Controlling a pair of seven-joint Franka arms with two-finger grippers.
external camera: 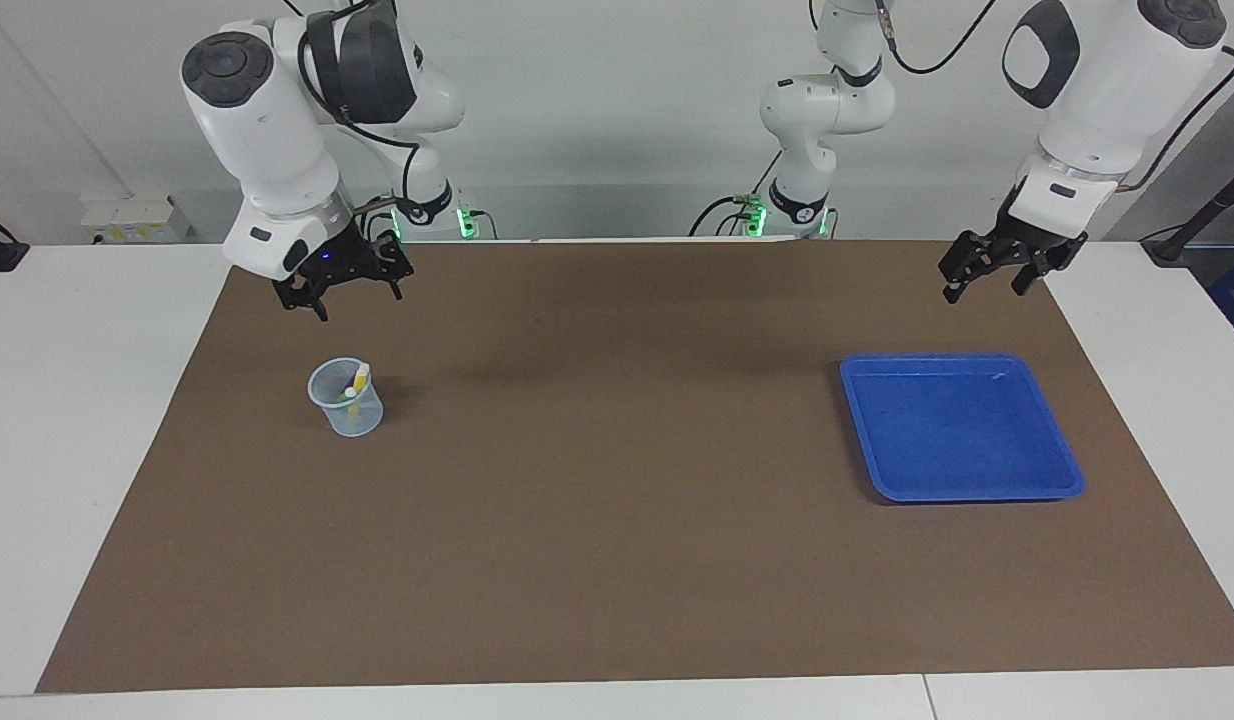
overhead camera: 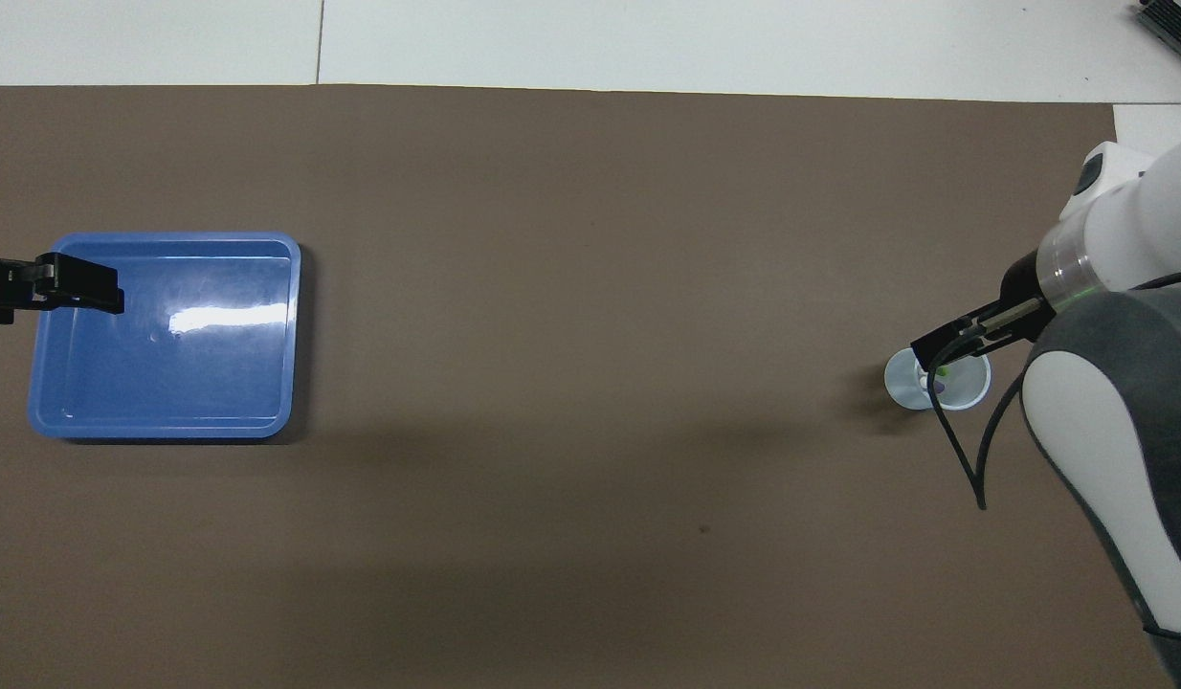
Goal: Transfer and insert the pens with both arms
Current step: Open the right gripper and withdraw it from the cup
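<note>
A small translucent cup stands on the brown mat toward the right arm's end of the table. A yellow pen with a whitish end leans upright in it. From overhead, the cup shows a bit of green pen inside. My right gripper hangs open and empty above the mat close to the cup, and one of its fingers crosses the cup's rim in the overhead view. My left gripper hangs open and empty over the mat by the blue tray's edge.
A blue tray with nothing in it lies on the mat toward the left arm's end; from overhead its rim shows beside the left gripper's fingers. White table borders the mat.
</note>
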